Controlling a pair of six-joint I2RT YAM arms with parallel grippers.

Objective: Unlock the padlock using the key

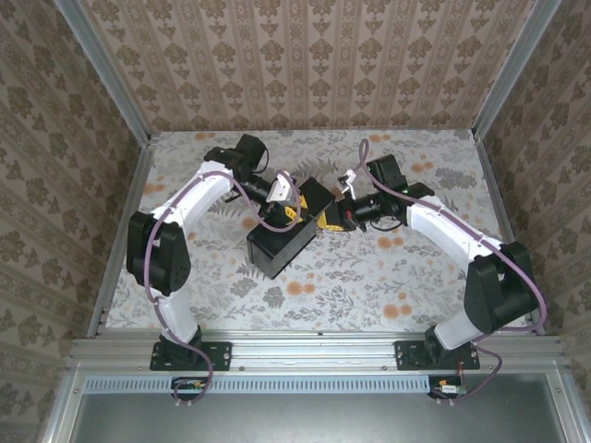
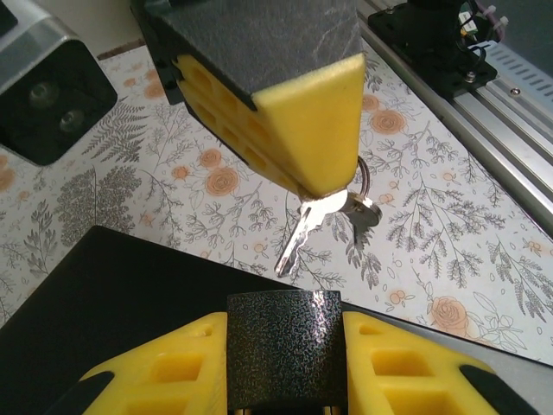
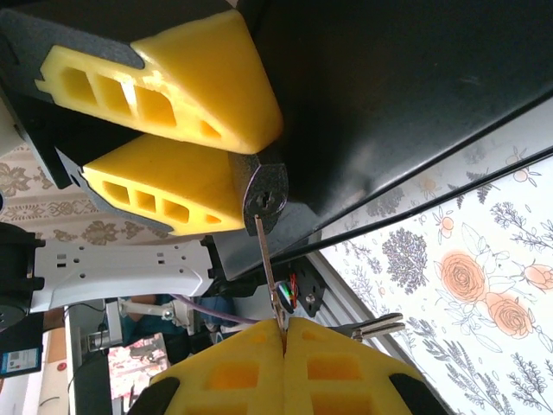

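The padlock (image 2: pixel 285 341) has a dark speckled metal body and sits clamped between the yellow fingers of my left gripper (image 2: pixel 285 367), over the edge of the black box (image 2: pixel 104 294). Its keyhole face (image 3: pixel 264 195) points at my right gripper (image 3: pixel 283 335). That gripper is shut on the head of a silver key (image 3: pixel 270 268). The key's tip is still a little short of the keyhole face. A second key (image 3: pixel 380 327) dangles from the same ring. From above, the left gripper (image 1: pixel 288 210) and right gripper (image 1: pixel 334 218) face each other mid-table.
The black box (image 1: pixel 282 242) lies on the floral tablecloth (image 1: pixel 369 277) just below both grippers. Patterned walls close in the back and sides. A metal rail (image 1: pixel 314 349) with the arm bases runs along the near edge.
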